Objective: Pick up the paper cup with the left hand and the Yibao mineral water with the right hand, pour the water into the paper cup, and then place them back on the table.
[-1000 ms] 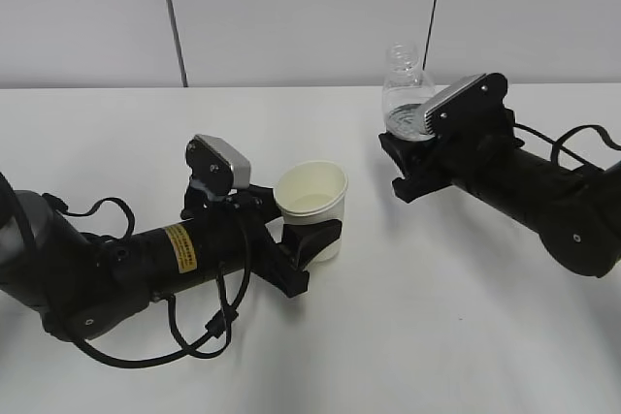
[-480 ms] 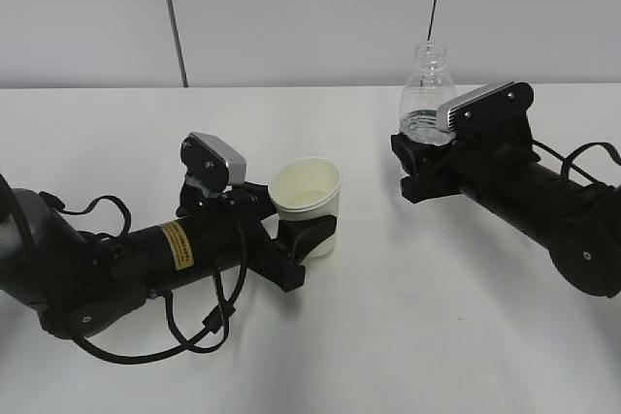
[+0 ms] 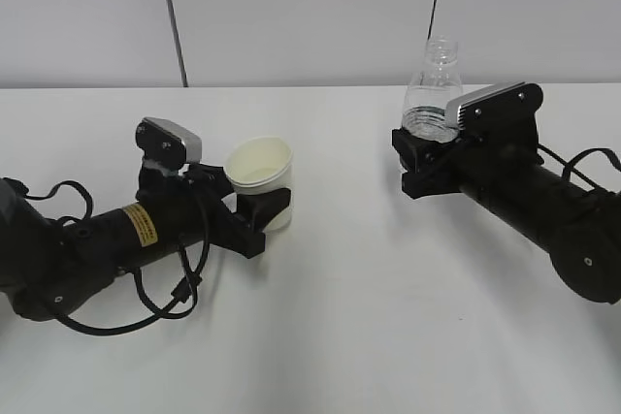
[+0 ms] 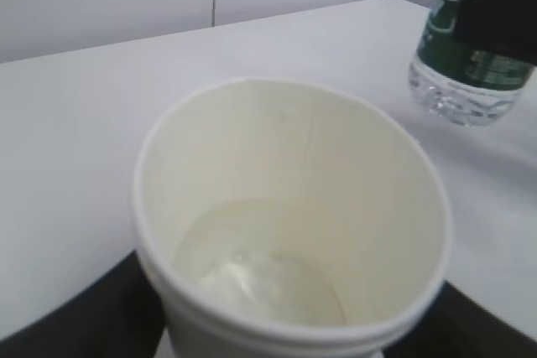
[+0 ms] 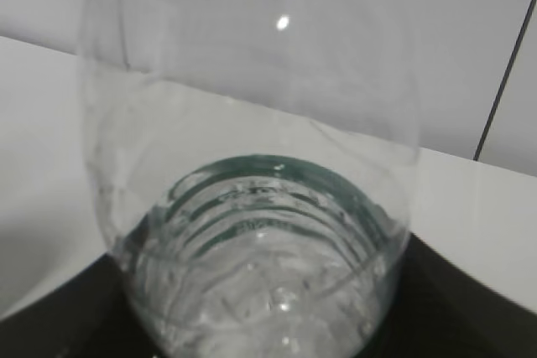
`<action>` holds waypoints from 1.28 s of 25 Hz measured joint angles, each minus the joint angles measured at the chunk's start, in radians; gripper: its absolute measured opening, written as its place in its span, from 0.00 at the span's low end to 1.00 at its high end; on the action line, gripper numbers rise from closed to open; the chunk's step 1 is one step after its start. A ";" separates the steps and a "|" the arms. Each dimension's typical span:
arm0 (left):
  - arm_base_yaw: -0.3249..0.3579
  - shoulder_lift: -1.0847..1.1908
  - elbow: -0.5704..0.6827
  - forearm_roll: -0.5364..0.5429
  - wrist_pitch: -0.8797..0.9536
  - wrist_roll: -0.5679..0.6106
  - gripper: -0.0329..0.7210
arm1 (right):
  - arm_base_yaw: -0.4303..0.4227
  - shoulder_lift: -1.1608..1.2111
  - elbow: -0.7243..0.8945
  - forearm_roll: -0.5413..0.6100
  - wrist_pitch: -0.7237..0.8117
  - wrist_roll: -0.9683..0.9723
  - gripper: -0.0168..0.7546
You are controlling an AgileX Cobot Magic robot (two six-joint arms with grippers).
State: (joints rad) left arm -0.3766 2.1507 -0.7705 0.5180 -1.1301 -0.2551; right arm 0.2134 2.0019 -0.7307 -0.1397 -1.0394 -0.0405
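My left gripper is shut on the cream-white paper cup, low over the white table, left of centre. The left wrist view looks into the cup, which holds a little clear water at the bottom. My right gripper is shut on the Yibao mineral water bottle, upright and uncapped at the right. The right wrist view shows the bottle's clear body with water low inside. The bottle's green label and ribbed base show at the top right of the left wrist view.
A grey panelled wall runs behind the table's far edge. Black cables loop beside the left arm and behind the right arm. Bare white tabletop lies between the two arms.
The left arm has drawn the cup to the left, away from the bottle. The right arm has brought the bottle upright and moved it slightly right.
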 joint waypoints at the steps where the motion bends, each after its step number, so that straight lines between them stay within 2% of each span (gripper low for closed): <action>1: 0.011 0.000 0.000 0.000 0.000 0.003 0.63 | 0.000 0.009 0.000 0.000 -0.016 0.006 0.66; 17: 0.171 0.000 0.000 0.000 0.085 0.036 0.63 | 0.000 0.017 0.000 0.000 -0.040 0.031 0.66; 32: 0.243 0.000 -0.003 -0.041 0.096 0.116 0.63 | 0.000 0.017 0.000 0.000 -0.043 0.033 0.66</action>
State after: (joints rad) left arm -0.1334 2.1507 -0.7739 0.4769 -1.0346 -0.1388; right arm 0.2134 2.0193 -0.7307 -0.1397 -1.0822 -0.0071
